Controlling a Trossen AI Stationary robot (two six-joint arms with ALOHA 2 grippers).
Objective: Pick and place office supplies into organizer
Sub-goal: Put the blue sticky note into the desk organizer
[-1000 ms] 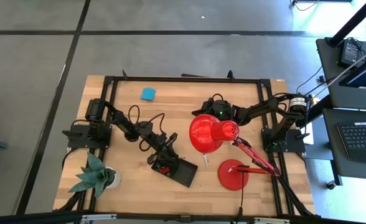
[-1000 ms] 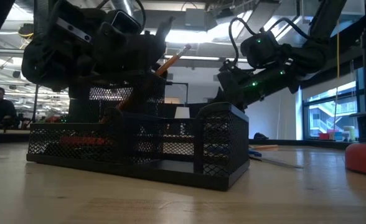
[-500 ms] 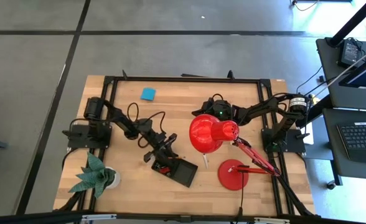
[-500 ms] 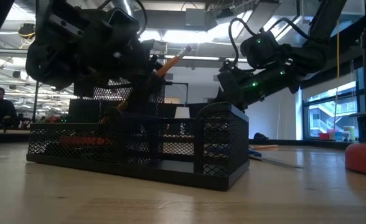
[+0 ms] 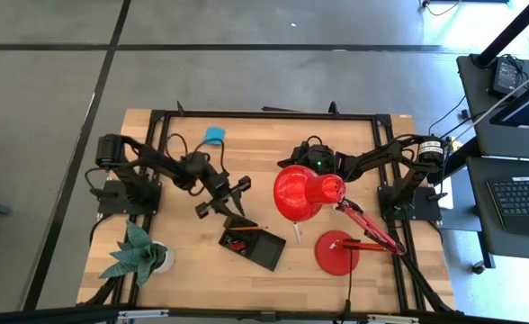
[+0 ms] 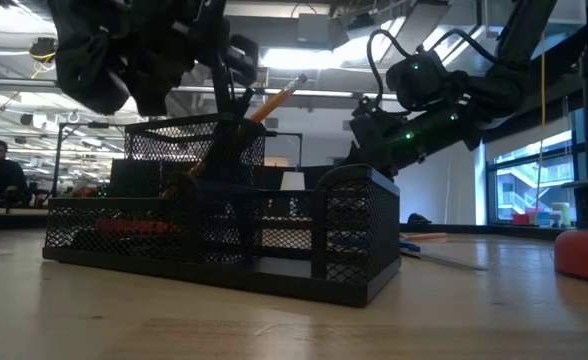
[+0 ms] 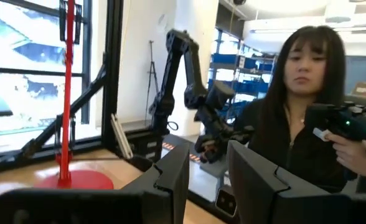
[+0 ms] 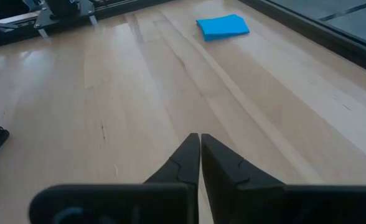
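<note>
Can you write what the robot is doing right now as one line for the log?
left gripper: open, empty, lifted beside organizer | pencil: standing in organizer cup | right gripper: shut, waiting by lamp | sticky-note pad: on table

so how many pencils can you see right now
1: a wooden pencil stands tilted in the organizer's tall cup. Others may be hidden behind the mesh or under the red lamp shade.

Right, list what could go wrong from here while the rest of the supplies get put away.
1. The pencil leans out of the organizer's tall cup; the left gripper, open and lifted nearby, might clip it on its next pass.
2. The blue sticky-note pad lies flat on the wood at the far edge; a thin pad may be hard to pinch and could slide.
3. The red lamp covers items beside the organizer from above, where the right gripper waits shut.
</note>
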